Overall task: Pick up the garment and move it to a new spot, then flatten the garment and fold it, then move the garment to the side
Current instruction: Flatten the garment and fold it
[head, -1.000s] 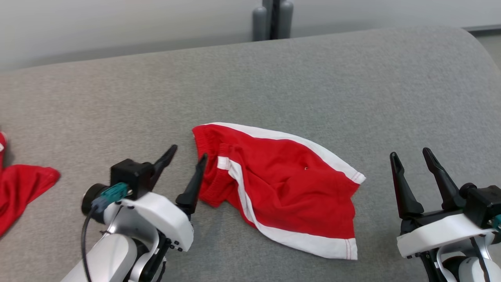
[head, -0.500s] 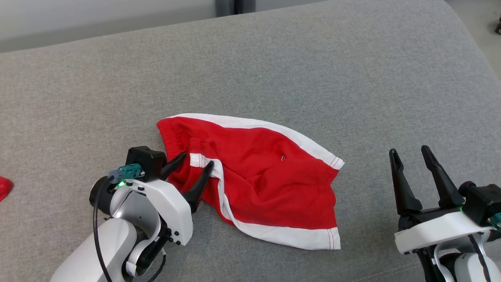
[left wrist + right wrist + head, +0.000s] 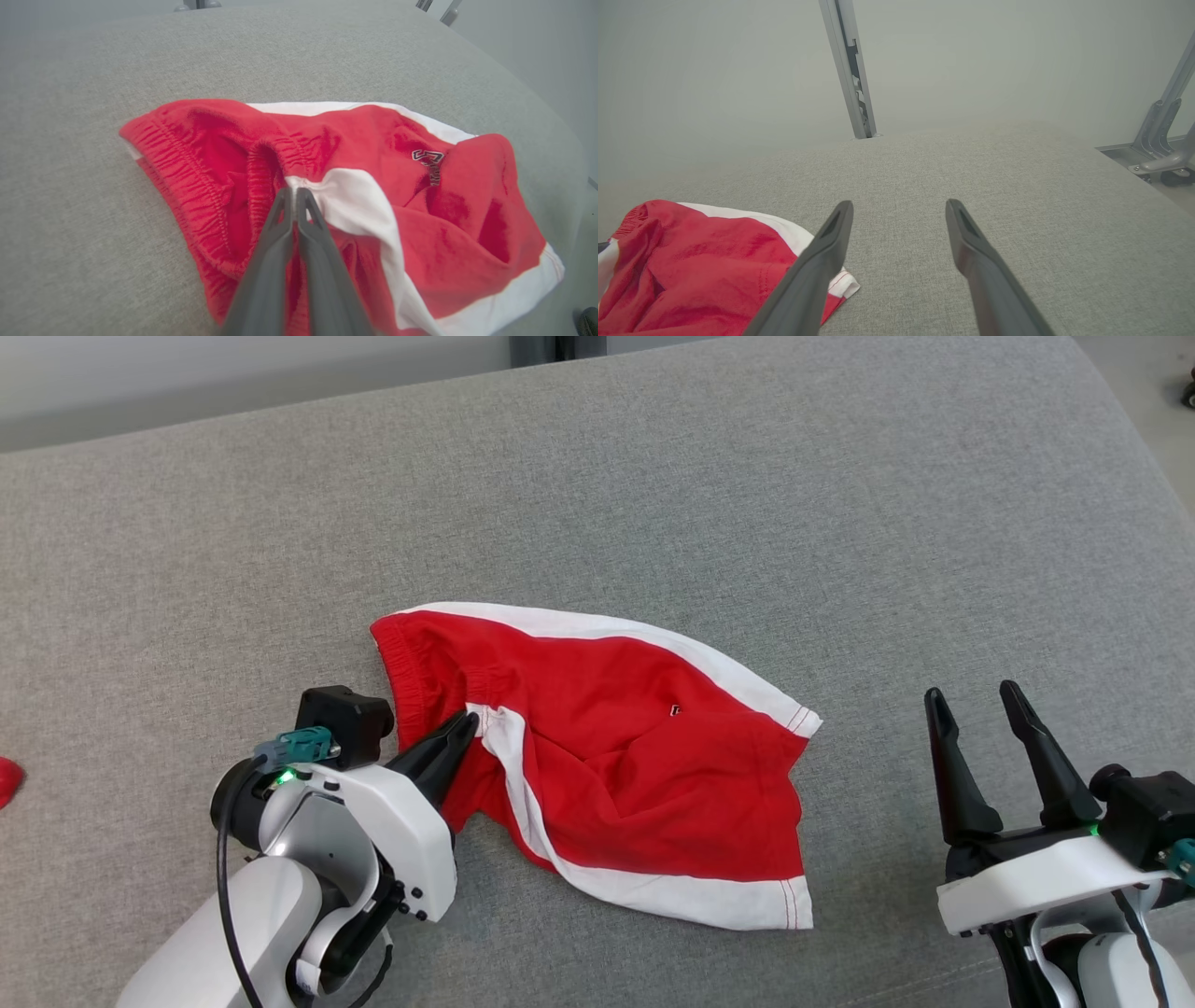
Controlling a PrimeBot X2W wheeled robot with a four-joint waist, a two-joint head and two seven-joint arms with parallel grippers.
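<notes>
- The left gripper (image 3: pixel 463 726) sat nearest, at the lower left of the head view. Its two dark fingers were pressed together with no gap between them. The left wrist view (image 3: pixel 294 191) showed the tips pinching a fold of cloth.
- That pinch was on the garment (image 3: pixel 644 775), a pair of red shorts, at the point where the elastic waistband (image 3: pixel 182 158) met the top of a white stripe (image 3: pixel 355 200). The seam there is thick, so it probably gave the fingers more to bite on than a single layer would.
- The cloth puckered toward the tips, which suggests the hold was real, but the garment lay fully on the grey cushion (image 3: pixel 653 504), not yet lifted.
- The right gripper (image 3: pixel 971 695) was at the lower right, well apart from the garment's hem, with its fingers spread wide and nothing between them. It looked parked out of the way, ready for a second corner when flattening begins.
- The garment lay crumpled in the middle of the cushion, one leg folded over the other, so the pick-up-and-move step was judged only just started.
- Farther left, a scrap of another red cloth (image 3: pixel 5 782) touched the frame edge.
- Beyond the cushion's far edge stood a metal post (image 3: pixel 555 347).
</notes>
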